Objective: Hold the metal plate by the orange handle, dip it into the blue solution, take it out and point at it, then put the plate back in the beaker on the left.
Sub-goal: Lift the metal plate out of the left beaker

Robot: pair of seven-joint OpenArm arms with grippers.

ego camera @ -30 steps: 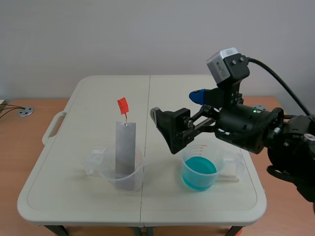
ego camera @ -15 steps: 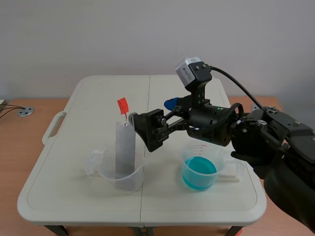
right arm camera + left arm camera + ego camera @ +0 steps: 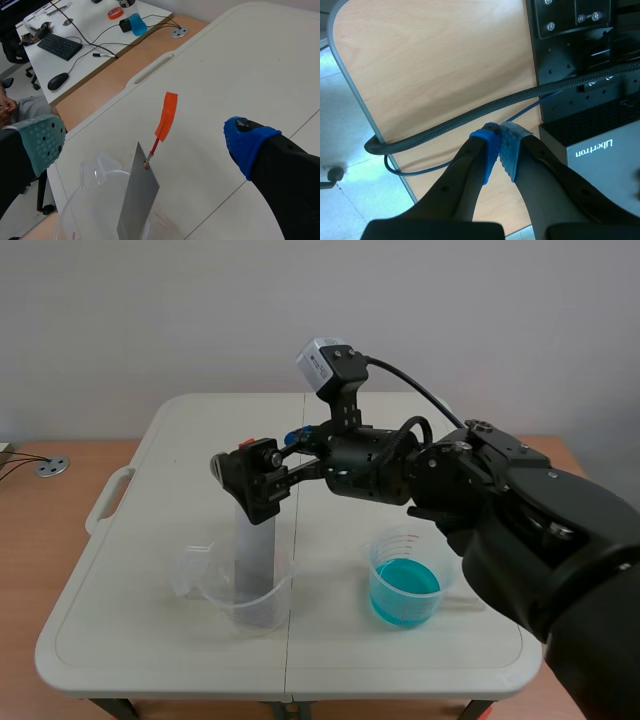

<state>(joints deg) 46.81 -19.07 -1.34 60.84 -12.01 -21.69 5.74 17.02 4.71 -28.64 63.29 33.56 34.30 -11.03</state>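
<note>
While straddling orange handle [image 3: 166, 116] without contact, right tool [image 3: 145, 144] gapes wide.

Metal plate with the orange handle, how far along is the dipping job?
Done: nothing yet; the grey metal plate stands in the clear plastic beaker. In hand: the open right gripper flanks its orange tape handle without gripping. Left: grip, dip into the blue solution, point, return.

Frontal scene view and close right wrist view share the plate [image 3: 255, 548].
</note>
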